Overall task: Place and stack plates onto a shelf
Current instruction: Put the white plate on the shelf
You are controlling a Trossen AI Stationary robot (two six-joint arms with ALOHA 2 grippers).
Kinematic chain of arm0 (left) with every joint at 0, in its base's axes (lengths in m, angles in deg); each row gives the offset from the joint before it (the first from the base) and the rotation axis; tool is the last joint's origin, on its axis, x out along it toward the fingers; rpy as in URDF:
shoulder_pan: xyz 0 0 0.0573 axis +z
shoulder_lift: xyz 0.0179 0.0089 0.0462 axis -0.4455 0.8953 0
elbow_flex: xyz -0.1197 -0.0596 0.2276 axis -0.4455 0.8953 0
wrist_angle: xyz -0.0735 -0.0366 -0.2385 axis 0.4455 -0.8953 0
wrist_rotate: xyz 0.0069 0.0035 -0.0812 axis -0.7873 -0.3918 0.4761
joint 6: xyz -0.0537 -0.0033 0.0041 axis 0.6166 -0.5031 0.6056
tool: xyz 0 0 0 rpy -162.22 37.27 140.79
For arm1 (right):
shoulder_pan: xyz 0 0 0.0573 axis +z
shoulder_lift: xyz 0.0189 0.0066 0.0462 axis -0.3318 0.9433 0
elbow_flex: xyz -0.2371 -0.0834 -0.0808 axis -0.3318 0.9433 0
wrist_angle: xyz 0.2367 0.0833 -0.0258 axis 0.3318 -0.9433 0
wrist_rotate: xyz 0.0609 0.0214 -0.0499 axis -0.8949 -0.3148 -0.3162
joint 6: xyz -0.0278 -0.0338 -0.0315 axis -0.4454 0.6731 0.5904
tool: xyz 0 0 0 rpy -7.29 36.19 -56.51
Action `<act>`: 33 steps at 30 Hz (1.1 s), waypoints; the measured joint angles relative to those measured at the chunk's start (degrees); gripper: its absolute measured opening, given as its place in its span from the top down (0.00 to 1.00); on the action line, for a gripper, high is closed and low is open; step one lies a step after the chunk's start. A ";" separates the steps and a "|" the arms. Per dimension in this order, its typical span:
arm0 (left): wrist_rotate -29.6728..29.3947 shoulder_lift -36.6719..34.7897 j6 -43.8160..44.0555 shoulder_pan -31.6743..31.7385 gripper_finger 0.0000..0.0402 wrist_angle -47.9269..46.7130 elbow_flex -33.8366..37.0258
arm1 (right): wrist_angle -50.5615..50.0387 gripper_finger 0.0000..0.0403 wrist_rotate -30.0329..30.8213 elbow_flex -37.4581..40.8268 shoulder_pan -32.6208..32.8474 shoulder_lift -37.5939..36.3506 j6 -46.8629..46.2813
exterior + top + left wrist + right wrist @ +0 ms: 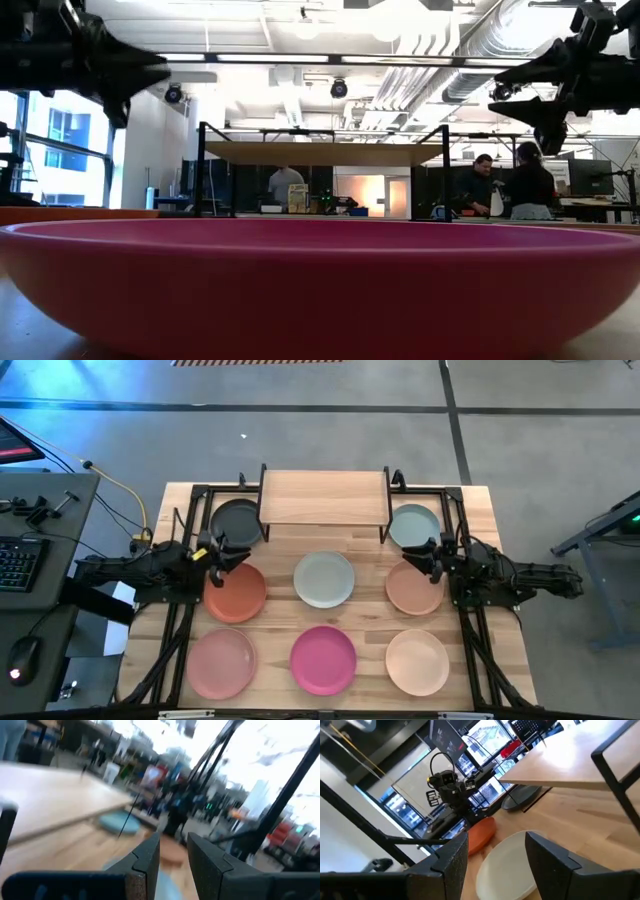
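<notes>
A slatted wooden worktop [470, 510] stands on a grey floor in a bright, open workshop, with people standing far behind it in the low view. At its far edge sits the shelf [324, 496], a small light-wood board on thin black legs, bare on top, its long side running across the worktop between the two arms.

Eight plates lie flat on the worktop, none stacked. The left gripper [228, 554] hovers with its fingers parted and holding nothing. The dark grey plate [235, 520] lies just beyond these fingers, by the shelf's left legs, and the terracotta plate [236, 592] just short of them. The right gripper [428, 555] hovers with its fingers partly spread and empty. The pale teal plate [414, 525] lies just beyond them, beside the shelf's right legs, and the tan plate [414, 587] just short of them.

The grey-green plate [324, 579] lies between the two grippers, roughly as near to one as the other. The pink plate [220, 662], magenta plate [323, 658] and cream plate [417, 661] lie in the row farthest from the shelf. The shelf's black legs stand close to the two nearest plates and could hinder a lift.
</notes>
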 joint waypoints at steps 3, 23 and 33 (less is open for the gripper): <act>-0.68 0.02 -1.59 0.02 0.78 4.99 0.00 | 1.77 0.54 2.23 0.00 0.00 0.02 -3.91; -7.10 -0.01 -2.11 0.00 0.78 18.67 -0.02 | 10.77 0.54 10.17 -13.00 0.00 2.57 12.64; -4.15 0.01 1.54 0.00 0.78 17.30 -0.02 | 10.41 0.54 10.58 -23.97 0.00 12.29 19.97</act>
